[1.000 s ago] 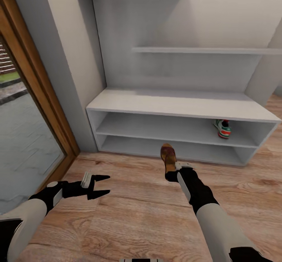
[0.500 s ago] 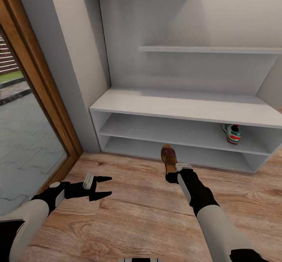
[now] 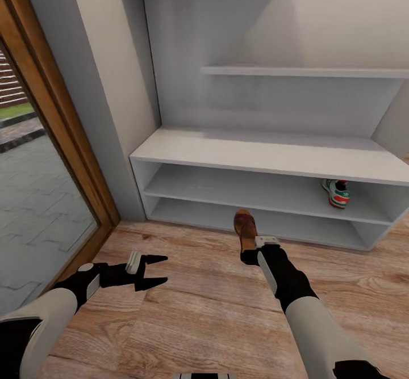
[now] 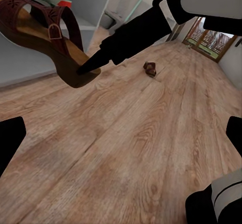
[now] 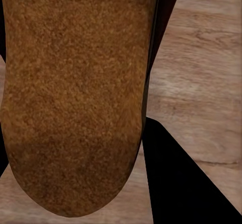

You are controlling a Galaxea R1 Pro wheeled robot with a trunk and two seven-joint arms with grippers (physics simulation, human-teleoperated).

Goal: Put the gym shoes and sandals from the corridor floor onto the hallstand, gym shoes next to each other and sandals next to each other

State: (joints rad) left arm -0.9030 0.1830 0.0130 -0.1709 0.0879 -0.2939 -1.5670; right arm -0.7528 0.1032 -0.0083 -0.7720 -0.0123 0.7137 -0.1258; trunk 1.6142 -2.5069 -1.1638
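Observation:
My right gripper point(image 3: 249, 252) is shut on the heel of a dark-brown sandal point(image 3: 245, 227), held above the floor in front of the hallstand point(image 3: 267, 155). The left wrist view shows that sandal point(image 4: 45, 38) pinched at its back end by the black fingers point(image 4: 96, 63). Its tan footbed point(image 5: 75, 93) fills most of the right wrist view. One gym shoe point(image 3: 337, 193) lies on the bench's upper open shelf at the right. A second sandal point(image 4: 149, 69) lies far off on the corridor floor point(image 3: 199, 311). My left gripper point(image 3: 157, 269) hangs open and empty over the planks.
A glass door with a wooden frame point(image 3: 68, 152) runs along the left, next to a grey wall panel point(image 3: 108, 95). The hallstand's tall back carries a floating shelf point(image 3: 301, 72). A window point(image 4: 212, 40) shows at the corridor's far end.
The view shifted as the camera moved a little to the left relative to the hallstand. My left gripper has crept slightly forward and right. The sandal stays in the right gripper.

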